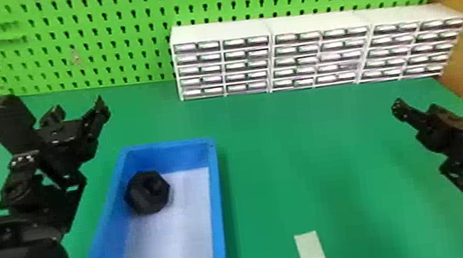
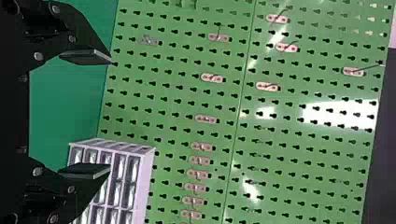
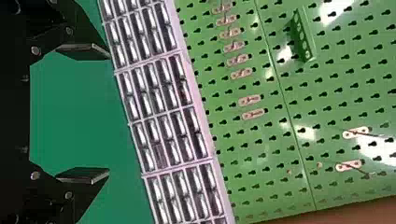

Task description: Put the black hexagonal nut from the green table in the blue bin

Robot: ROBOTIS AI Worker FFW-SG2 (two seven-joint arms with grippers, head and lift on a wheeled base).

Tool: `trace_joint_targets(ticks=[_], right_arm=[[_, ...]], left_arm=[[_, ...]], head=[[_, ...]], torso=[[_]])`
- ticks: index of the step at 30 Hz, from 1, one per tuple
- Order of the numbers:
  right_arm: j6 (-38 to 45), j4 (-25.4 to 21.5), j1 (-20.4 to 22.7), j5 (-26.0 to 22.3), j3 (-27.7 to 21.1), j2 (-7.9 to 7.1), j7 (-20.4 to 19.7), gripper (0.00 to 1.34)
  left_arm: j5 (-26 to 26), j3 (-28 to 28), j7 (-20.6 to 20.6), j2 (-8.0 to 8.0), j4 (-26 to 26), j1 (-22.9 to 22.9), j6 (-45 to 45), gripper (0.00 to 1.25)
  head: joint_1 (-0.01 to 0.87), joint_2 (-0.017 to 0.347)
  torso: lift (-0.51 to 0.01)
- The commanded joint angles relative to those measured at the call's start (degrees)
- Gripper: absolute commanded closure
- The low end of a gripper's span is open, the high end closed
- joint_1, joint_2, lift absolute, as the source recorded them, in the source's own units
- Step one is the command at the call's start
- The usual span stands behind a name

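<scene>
Nut [image 1: 147, 192] inside blue bin [image 1: 222, 208]

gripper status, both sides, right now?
Left gripper: open, holding nothing.
Right gripper: open, holding nothing.

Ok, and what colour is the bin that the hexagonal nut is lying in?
The bin is blue, best seen in the head view.
</scene>
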Motion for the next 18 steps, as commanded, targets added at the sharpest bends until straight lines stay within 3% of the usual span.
trace_joint_targets(ticks=[1, 18], right_arm=[[-0.1, 0.0, -0.04, 0.03, 0.32, 0.0, 0.03, 0.39], [-0.19, -0.18, -0.22, -0.05, 1.02, -0.35, 0.65, 0.39]], left_arm=[[0.09, -0.13, 0.0, 0.0, 0.0, -0.1, -0.1, 0.43], [0.27, -0.13, 0.0, 0.0, 0.0, -0.1, -0.1, 0.43]], head=[[0.692, 0.008], [0.692, 0.008]], torso=[[-0.097], [-0.097]])
